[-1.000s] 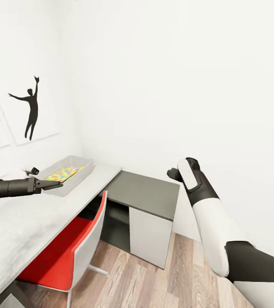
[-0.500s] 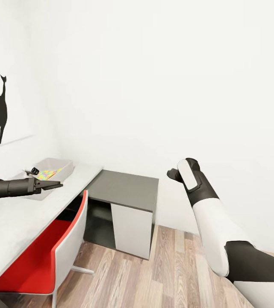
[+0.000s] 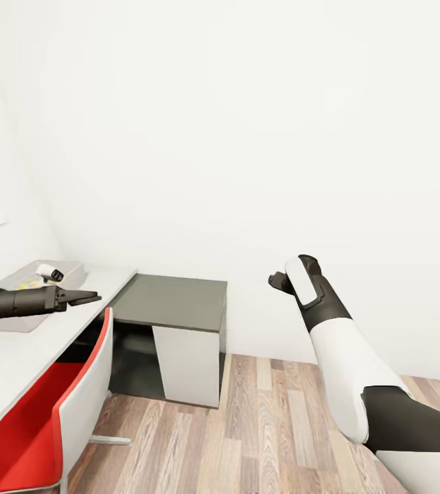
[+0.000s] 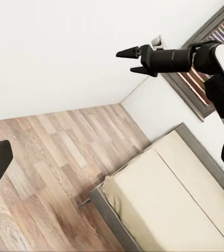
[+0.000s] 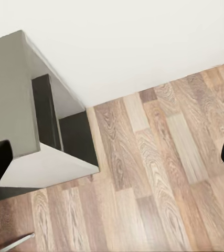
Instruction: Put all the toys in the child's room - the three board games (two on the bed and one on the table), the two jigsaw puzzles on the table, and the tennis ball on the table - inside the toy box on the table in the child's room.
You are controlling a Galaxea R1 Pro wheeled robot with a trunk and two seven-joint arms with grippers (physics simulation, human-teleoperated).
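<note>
At the far left of the head view, the toy box [image 3: 44,276] is seen on the tabletop [image 3: 14,360], close to the wall edge; a patch of bright puzzle colours is visible inside it, partly hidden by the left arm. The left gripper [image 3: 86,298] is held level over the tabletop beside the toy box, its fingers standing wide apart, with nothing between them. Below the tabletop's near edge a chair [image 3: 55,425] with a red seat and white shell is tucked in. To its right a low grey cabinet [image 3: 171,322] stands against the white wall, on the wood-plank floor [image 3: 247,425]. Further right, the right arm is raised with its wrist bent; the right gripper [image 4: 128,60] is seen in the left wrist view with its fingers wide open, empty, in front of the white wall. In that same view the bed [image 4: 164,205], with its beige mattress and grey frame, lies below on the floor near a grey-framed window [image 4: 195,84]. In the right wrist view the grey cabinet and the floor are shown between dark fingertip edges standing wide apart at both sides.
</note>
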